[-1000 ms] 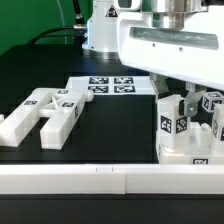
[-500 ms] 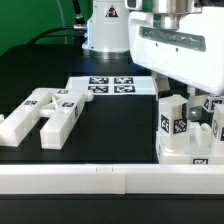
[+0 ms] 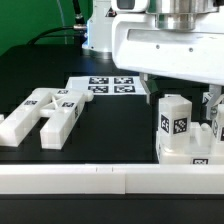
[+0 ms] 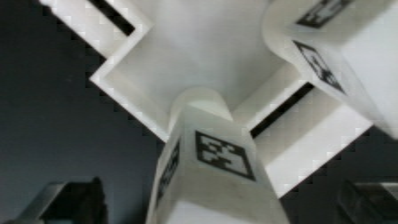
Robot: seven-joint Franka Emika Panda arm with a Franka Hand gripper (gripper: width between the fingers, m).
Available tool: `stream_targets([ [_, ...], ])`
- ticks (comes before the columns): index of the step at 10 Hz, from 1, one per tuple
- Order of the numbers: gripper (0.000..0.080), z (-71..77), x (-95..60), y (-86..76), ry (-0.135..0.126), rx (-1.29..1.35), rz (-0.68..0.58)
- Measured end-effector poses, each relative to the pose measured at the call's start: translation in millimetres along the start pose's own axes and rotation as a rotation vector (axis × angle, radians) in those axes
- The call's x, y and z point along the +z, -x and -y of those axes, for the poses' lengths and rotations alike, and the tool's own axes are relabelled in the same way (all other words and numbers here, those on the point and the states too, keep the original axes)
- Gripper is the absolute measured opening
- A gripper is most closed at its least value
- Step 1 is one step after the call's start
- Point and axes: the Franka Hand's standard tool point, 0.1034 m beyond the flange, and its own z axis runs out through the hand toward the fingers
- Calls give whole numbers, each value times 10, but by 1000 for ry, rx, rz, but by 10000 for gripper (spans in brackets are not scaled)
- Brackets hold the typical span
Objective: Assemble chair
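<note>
The partly built chair (image 3: 183, 140) stands at the exterior view's right, a white base block with a tagged upright piece (image 3: 176, 120) rising from it and more tagged pieces behind. My gripper (image 3: 182, 100) hangs just above the upright piece, open, one finger on each side and neither touching it. In the wrist view the upright piece (image 4: 214, 150) stands up between my dark fingertips (image 4: 71, 203), with a gap on both sides. The seat block (image 4: 196, 50) lies below it. Loose long bars (image 3: 40, 112) lie at the exterior view's left.
The marker board (image 3: 110, 85) lies flat on the black table behind the middle. A white rail (image 3: 100, 181) runs along the front edge. The robot's base (image 3: 100, 35) stands at the back.
My jaws have spread apart and let go of the upright piece, which stays standing on the chair. The gripper has stayed at the same height.
</note>
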Motion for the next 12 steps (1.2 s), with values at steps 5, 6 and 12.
stream_targets([
  [5,649,-22,11,-14,1,-375,1],
  [6,649,-25,11,-17,2,-445,1],
  [12,649,-70,36,-34,26,-927,-4],
])
